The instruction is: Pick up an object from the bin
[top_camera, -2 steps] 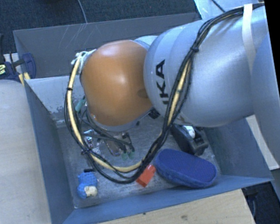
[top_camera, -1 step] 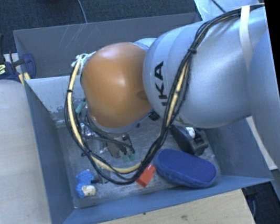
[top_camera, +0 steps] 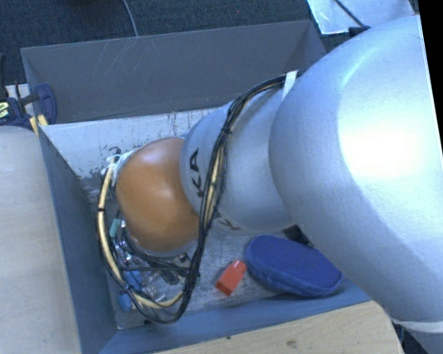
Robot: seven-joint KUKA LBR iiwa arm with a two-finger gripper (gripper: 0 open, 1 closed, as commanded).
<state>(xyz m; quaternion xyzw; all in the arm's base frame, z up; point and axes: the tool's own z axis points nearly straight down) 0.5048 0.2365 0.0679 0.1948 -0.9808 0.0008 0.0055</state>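
Observation:
My gripper (top_camera: 147, 264) is low in the bin's front left part, mostly hidden under the wrist's orange dome, with cables looped around it. A small orange-red block (top_camera: 231, 277) lies on the bin floor just to its right, apart from it. Beyond the block rests a dark blue oval pouch (top_camera: 292, 266), partly under the arm. A small blue thing (top_camera: 125, 301) shows at the gripper's lower left, near the front left corner. What lies directly beneath the gripper is hidden.
The big silver arm covers the bin's right half and much of its middle. A few small dark and pale bits (top_camera: 113, 158) lie near the back left wall. The left wall and the front wall stand close to the gripper.

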